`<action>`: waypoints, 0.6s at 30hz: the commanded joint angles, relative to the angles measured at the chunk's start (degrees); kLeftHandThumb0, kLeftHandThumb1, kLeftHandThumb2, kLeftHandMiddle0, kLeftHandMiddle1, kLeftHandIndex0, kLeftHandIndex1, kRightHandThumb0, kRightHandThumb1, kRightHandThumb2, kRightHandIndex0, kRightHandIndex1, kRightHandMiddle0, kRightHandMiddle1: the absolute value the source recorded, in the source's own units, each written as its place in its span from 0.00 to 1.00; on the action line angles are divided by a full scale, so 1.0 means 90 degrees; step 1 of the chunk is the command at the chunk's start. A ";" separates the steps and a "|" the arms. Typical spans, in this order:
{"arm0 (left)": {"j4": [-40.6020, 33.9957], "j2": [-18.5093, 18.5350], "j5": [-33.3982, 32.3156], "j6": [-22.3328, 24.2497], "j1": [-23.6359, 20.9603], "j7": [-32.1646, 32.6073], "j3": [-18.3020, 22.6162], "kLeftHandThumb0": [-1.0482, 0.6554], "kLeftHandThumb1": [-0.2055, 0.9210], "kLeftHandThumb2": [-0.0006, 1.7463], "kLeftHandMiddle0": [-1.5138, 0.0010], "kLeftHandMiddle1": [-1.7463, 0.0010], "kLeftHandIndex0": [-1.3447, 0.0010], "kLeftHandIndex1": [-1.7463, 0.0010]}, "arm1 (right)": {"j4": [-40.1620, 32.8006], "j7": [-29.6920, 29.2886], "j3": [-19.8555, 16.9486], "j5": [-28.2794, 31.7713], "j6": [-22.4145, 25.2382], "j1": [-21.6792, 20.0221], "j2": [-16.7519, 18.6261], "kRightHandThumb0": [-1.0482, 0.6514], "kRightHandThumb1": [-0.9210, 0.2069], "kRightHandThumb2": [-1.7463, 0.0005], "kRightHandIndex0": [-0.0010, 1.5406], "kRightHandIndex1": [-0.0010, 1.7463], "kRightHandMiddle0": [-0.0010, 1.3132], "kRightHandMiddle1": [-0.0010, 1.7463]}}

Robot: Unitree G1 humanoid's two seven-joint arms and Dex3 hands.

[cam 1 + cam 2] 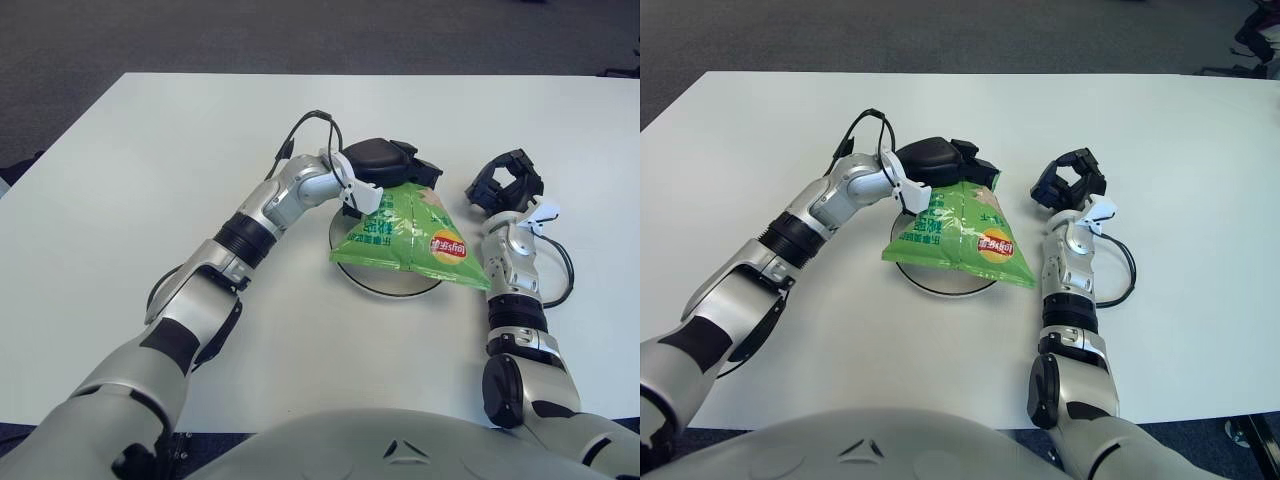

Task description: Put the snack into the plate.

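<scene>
A green snack bag with a red logo hangs over a white plate with a dark rim, at the middle of the white table. My left hand grips the bag's far top edge, fingers curled over it, and the bag's lower edge covers most of the plate. My right hand shows just right of the bag, fingers relaxed and holding nothing, apart from the bag. The bag also shows in the right eye view.
The white table spreads wide to the left and far side. A black cable loops beside my right forearm. Another cable arcs over my left wrist. Dark floor lies beyond the table's far edge.
</scene>
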 commanded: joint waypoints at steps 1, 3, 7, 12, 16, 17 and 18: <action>0.0242 0.0207 0.0482 -0.0258 -0.0019 0.0019 -0.0337 0.94 0.29 0.89 0.49 0.00 0.28 0.00 | 0.0154 0.0051 0.0031 0.0049 -0.0042 0.0452 0.0256 0.31 0.61 0.18 0.84 1.00 0.52 1.00; 0.0320 0.0244 0.0615 -0.0377 -0.0087 0.0068 -0.0414 0.94 0.30 0.88 0.50 0.00 0.31 0.00 | 0.0147 0.0072 0.0037 0.0046 -0.0031 0.0459 0.0249 0.31 0.61 0.18 0.84 1.00 0.52 1.00; 0.0398 0.0313 0.0656 -0.0494 -0.0180 -0.0077 -0.0520 0.87 0.31 0.88 0.50 0.00 0.40 0.00 | 0.0141 0.0101 0.0058 0.0015 -0.0020 0.0473 0.0227 0.31 0.61 0.19 0.84 1.00 0.52 1.00; 0.0044 0.0513 0.0559 -0.0408 -0.0082 -0.0512 -0.0585 0.70 0.60 0.64 0.66 0.00 0.76 0.07 | 0.0144 0.0130 0.0090 -0.0014 -0.0008 0.0481 0.0194 0.31 0.61 0.19 0.85 1.00 0.52 1.00; -0.0163 0.0584 0.0387 -0.0199 -0.0064 -0.1072 -0.0662 0.68 0.62 0.56 0.84 0.06 0.95 0.19 | 0.0159 0.0139 0.0102 -0.0010 -0.0016 0.0482 0.0176 0.31 0.60 0.19 0.85 1.00 0.52 1.00; -0.0210 0.0595 0.0352 -0.0153 -0.0058 -0.1184 -0.0675 0.60 0.53 0.60 0.90 0.09 0.97 0.23 | 0.0161 0.0142 0.0102 -0.0008 -0.0018 0.0482 0.0173 0.31 0.60 0.19 0.85 1.00 0.52 1.00; -0.0285 0.0613 0.0326 -0.0093 -0.0045 -0.1309 -0.0692 0.58 0.49 0.62 0.92 0.10 0.97 0.24 | 0.0162 0.0144 0.0098 -0.0002 -0.0015 0.0481 0.0173 0.31 0.60 0.19 0.85 1.00 0.52 1.00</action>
